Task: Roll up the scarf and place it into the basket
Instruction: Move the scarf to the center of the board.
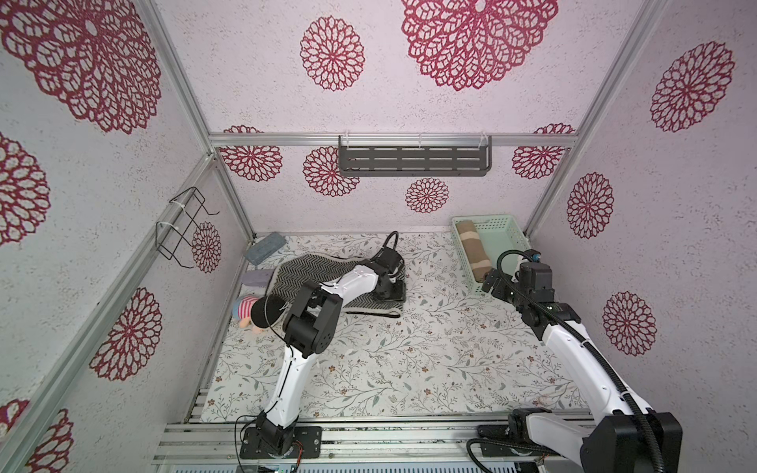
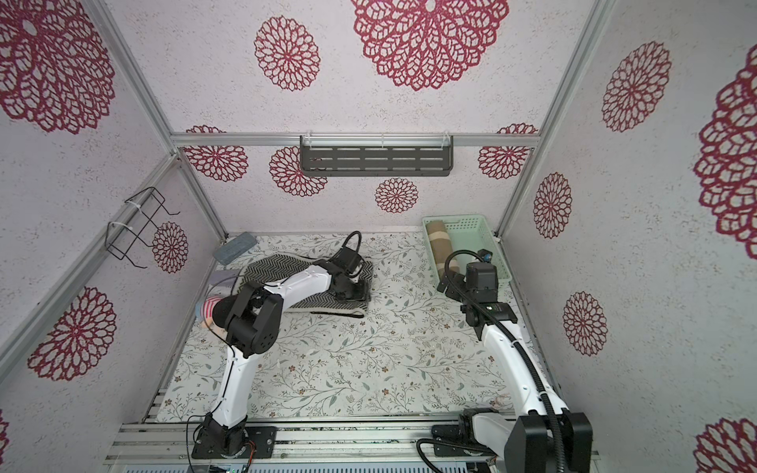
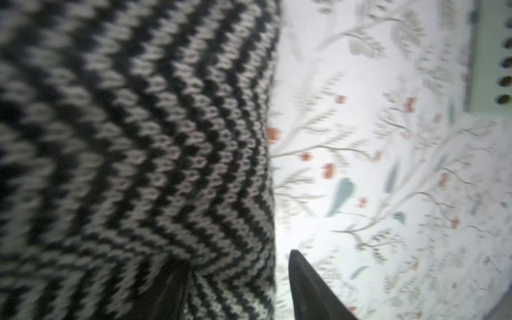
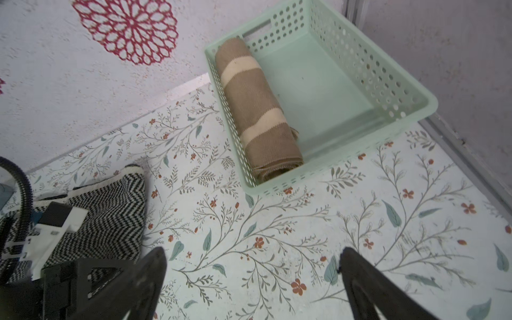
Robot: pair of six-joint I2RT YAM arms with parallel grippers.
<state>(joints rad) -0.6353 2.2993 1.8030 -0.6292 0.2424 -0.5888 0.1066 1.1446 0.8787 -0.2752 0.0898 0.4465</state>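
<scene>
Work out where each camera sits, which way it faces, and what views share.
Top views: high in front, looking down toward the back wall; left arm over the zigzag scarf, right arm beside the basket.
Left wrist: close above that scarf's edge; a finger shows.
Right wrist: faces the basket holding a rolled brown scarf; its fingers and left arm show.
Shared: both wrist views catch that scarf and basket.

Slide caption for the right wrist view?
Open right gripper hovers over floral table; rolled tan scarf lies in mint basket, zigzag scarf unrolled.
</scene>
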